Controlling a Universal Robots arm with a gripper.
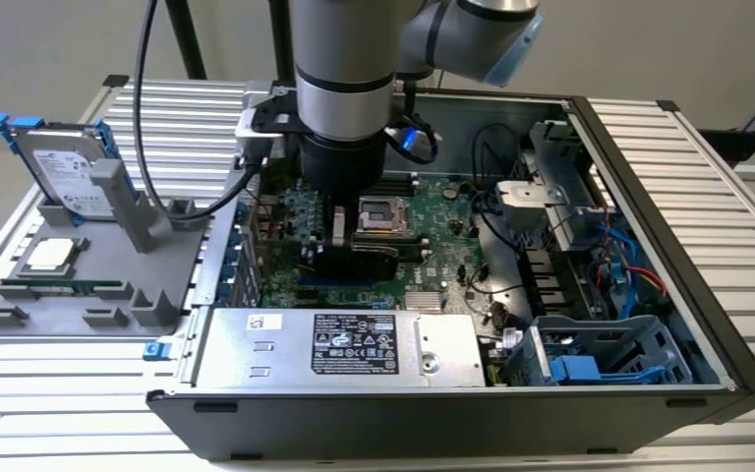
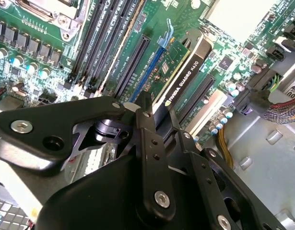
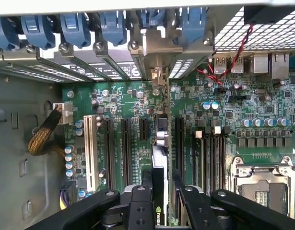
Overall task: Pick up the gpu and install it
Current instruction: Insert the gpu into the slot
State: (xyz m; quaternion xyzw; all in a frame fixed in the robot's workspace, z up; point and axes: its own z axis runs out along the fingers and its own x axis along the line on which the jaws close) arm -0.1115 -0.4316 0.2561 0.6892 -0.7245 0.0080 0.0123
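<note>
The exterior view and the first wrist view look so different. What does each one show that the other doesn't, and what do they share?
Exterior view alone: the hard drive standing in a grey holder tray outside the computer case, the silver power supply and the robot arm reaching down into the case.

First wrist view alone: a close look at the row of blue slot clips along the case wall and the white slot.

Both: the green motherboard, the processor socket and the gpu, held on edge by the pincer over the slots.
</note>
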